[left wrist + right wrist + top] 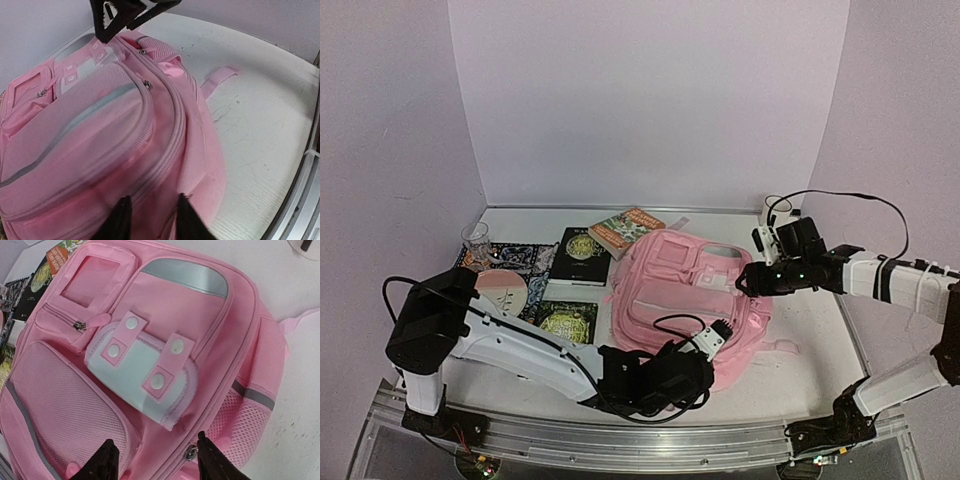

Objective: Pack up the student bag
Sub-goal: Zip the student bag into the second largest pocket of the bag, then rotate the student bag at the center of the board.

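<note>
Working at opening the student bag [690, 290], lying zipped mid-surface.
My left gripper [152, 202] is hovering parted, empty, at its near edge; my right gripper [155, 450], also parted, is nearing the zipper pull [190, 454], probably needing pinching next.

Closed in behind and beside the scuffed white counter [820, 330] by pale lilac walls [650, 100]; edged at the counter's near side by a metal rail [620, 440].
</note>
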Controlling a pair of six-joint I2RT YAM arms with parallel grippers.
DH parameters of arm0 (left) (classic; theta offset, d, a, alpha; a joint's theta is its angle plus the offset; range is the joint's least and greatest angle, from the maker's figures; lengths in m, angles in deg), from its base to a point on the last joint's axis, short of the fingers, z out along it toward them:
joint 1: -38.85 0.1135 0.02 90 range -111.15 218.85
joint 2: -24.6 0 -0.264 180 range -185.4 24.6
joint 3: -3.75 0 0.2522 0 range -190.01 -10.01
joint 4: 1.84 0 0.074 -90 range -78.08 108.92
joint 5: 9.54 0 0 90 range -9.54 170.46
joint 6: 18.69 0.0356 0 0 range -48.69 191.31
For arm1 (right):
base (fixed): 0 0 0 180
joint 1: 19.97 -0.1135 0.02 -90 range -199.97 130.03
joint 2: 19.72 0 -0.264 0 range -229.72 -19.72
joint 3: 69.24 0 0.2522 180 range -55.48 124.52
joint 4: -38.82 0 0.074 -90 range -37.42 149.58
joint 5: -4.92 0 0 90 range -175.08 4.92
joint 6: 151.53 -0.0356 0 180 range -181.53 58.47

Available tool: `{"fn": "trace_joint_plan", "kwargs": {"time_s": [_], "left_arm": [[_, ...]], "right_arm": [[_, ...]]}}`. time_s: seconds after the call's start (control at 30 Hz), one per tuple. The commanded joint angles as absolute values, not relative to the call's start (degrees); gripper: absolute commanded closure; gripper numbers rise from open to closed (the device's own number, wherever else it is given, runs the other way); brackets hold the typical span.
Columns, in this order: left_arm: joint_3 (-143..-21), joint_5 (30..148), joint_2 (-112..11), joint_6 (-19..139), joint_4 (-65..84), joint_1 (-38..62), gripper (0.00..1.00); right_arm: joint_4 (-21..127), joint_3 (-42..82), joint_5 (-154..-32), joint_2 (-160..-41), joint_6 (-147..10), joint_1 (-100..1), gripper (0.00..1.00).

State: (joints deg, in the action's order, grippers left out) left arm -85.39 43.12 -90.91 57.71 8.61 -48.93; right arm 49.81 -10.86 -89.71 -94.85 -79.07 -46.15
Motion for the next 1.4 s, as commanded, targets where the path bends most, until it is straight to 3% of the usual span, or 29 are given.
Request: {"fn": "trace_joint_plan", "kwargs": {"time_s": [0.0, 0.13, 0.23, 0.47, 0.8, 1.07, 1.37], "left_arm": [[-90.4, 42.5, -89.0, 55.9, 6.8, -49.1, 0.46], [-86.5, 42.3, -83.4, 51.4, 10.4, -47.1, 0.29], [-81.8, 44.6, -78.4, 47.4, 12.6, -43.4, 0.23], [-73.8, 50.2, -71.7, 39.9, 18.4, -31.7, 0.11], [-69.7, 61.6, -74.0, 33.3, 19.0, -22.1, 0.08], [-71.7, 75.8, -79.5, 31.5, 13.8, -24.2, 0.14], [-79.1, 80.3, -83.4, 32.2, 4.5, -31.5, 0.14]], "right_arm": [[51.9, -9.1, -87.4, -92.7, -81.2, -46.1, 0.31], [54.2, -10.3, -82.1, -91.6, -83.9, -46.1, 0.13], [54.7, -11.2, -80.8, -91.9, -85.8, -45.8, 0.05], [53.1, -12.7, -86.7, -96.2, -89.2, -45.7, 0.02], [47.7, -10.2, -90.9, -105.1, -89.0, -45.7, 0.02], [47.5, -4.1, -87.4, -110.7, -85.3, -45.1, 0.02], [48.2, 3.1, -83.9, -114.1, -78.4, -43.4, 0.02]]}}
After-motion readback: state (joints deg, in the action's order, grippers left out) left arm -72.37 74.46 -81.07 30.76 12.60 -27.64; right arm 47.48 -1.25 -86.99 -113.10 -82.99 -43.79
